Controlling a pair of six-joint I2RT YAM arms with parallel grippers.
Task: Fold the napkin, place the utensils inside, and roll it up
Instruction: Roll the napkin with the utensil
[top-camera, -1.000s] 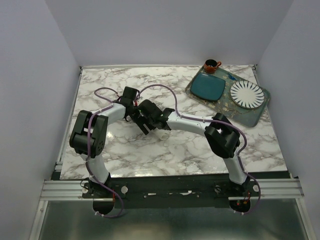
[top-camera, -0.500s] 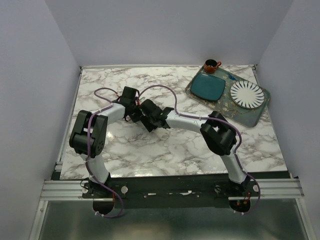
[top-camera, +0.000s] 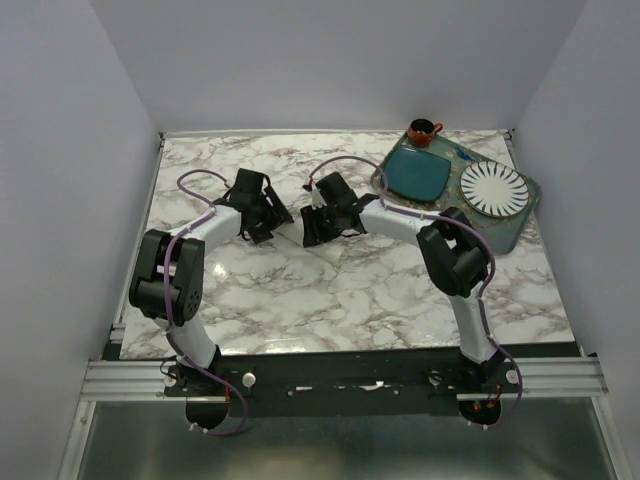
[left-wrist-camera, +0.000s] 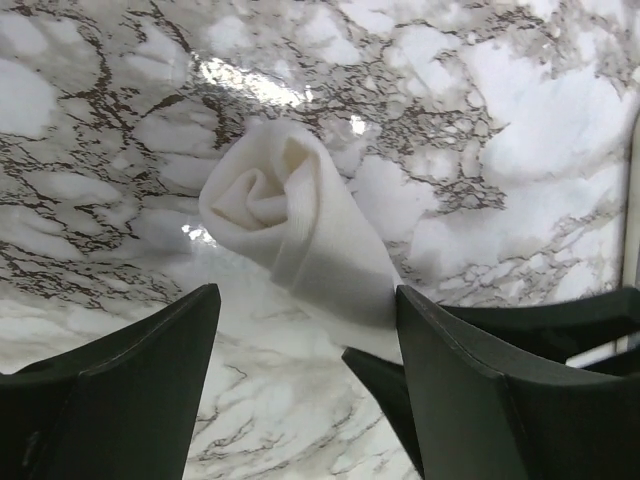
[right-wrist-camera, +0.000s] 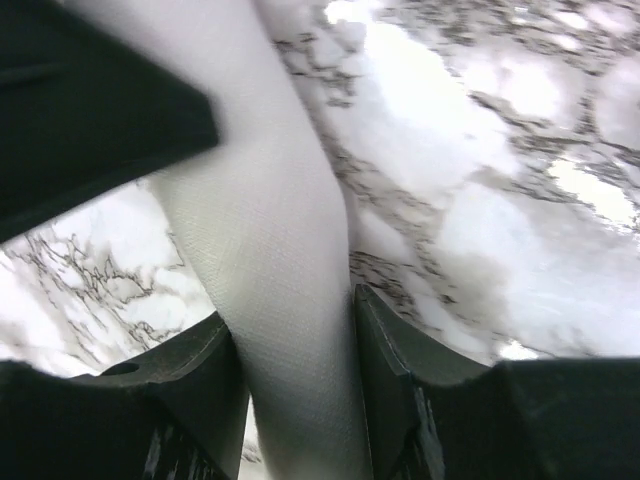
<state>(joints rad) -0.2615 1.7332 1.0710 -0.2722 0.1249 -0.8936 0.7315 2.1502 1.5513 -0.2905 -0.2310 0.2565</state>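
Observation:
The cream napkin (left-wrist-camera: 295, 230) lies rolled into a tight tube on the marble table, with its spiral end facing the left wrist camera. My right gripper (right-wrist-camera: 290, 310) is shut on the roll (right-wrist-camera: 280, 240), one finger on each side. My left gripper (left-wrist-camera: 305, 295) is open, and the roll's end lies just ahead of its fingertips without touching them. In the top view the left gripper (top-camera: 270, 222) and right gripper (top-camera: 310, 228) face each other at the table's middle back. There the roll between them hardly stands out from the marble. The spoon is hidden.
A grey-green tray (top-camera: 520, 225) sits at the back right with a teal square plate (top-camera: 417, 174) and a white ribbed round plate (top-camera: 493, 188) on it. A small brown cup (top-camera: 423, 131) stands behind it.
Both grippers have moved toward the back of the table and apart. The right gripper swung right and closed on the roll. The left gripper has drawn back to the left.

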